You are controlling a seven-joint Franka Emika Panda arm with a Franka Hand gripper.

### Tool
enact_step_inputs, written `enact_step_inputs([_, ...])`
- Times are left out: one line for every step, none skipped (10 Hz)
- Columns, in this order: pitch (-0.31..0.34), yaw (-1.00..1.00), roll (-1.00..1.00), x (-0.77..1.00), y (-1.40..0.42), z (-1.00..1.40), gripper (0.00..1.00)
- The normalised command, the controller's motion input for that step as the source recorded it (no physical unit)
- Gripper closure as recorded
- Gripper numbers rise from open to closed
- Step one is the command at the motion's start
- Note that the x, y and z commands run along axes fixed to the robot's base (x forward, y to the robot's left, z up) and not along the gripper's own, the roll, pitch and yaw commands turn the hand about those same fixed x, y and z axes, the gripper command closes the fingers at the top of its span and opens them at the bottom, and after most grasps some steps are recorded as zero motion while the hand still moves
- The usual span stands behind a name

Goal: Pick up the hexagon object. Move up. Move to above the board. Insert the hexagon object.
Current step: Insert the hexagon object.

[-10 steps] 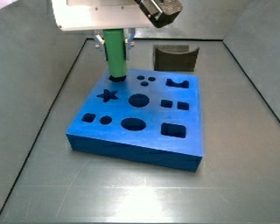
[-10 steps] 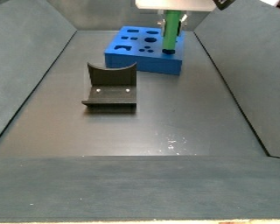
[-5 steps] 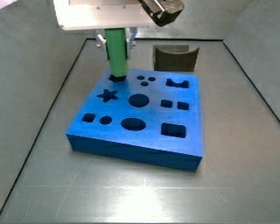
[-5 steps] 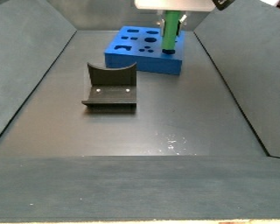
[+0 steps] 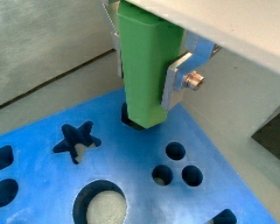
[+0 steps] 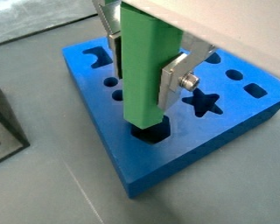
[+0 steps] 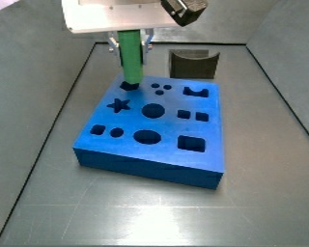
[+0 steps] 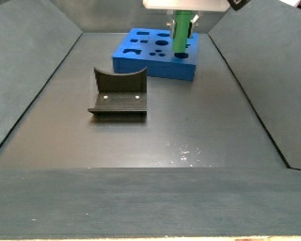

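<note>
Peg: a tall bright green peg (image 7: 130, 60) stands upright over the back left corner of the board, as a side view has it; its lower end is just above a dark hexagon hole (image 6: 150, 133) near the board's corner edge.
Gripper: the gripper (image 5: 149, 63) hangs over that same corner and clamps the peg between its two flat silver fingers (image 6: 175, 77), jaws narrowed to the peg's width. A screw head shows on one finger plate in both wrist views.
Board: a flat bright blue foam board (image 7: 209, 125) lies on the grey tray floor (image 7: 144, 207) towards the back. Its dark cut-outs include a star (image 7: 119, 104) just beside the peg, circles, squares and a large round hole (image 5: 99, 206).
Fixture: a dark L-shaped fixture (image 8: 118, 92) stands on the floor, well apart from the board in one side view (image 8: 131, 56); in another it sits just behind the board's far edge (image 7: 193, 64).
Writing: no brand, label or lettering can be read on any surface.
</note>
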Motion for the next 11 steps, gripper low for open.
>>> enact_step_inputs([-0.037,0.00,0.00,0.03,0.00,-0.10,1.00])
enact_step_inputs([-0.020,0.34,0.24,-0.06,-0.18,-1.00,1.00])
enact_step_inputs([-0.186,0.08,-0.03,0.01,0.00,-0.20,1.00])
enact_step_inputs([0.009,0.00,0.00,0.00,0.00,0.00,1.00])
enact_step_inputs([0.069,0.01,0.29,0.09,-0.26,-0.97,1.00])
enact_step_inputs([0.000,0.00,0.22,0.04,-0.48,-1.00,1.00])
enact_step_inputs([-0.017,-0.15,-0.10,0.00,0.00,-0.07,1.00])
enact_step_inputs([0.000,0.00,0.00,0.00,0.00,-0.06,1.00])
enact_step_inputs([0.091,0.13,0.05,0.31,0.03,-1.00,1.00])
enact_step_inputs([0.089,0.20,0.00,0.23,0.07,-0.82,1.00])
enact_step_inputs([0.026,0.00,0.00,0.00,0.00,0.00,1.00])
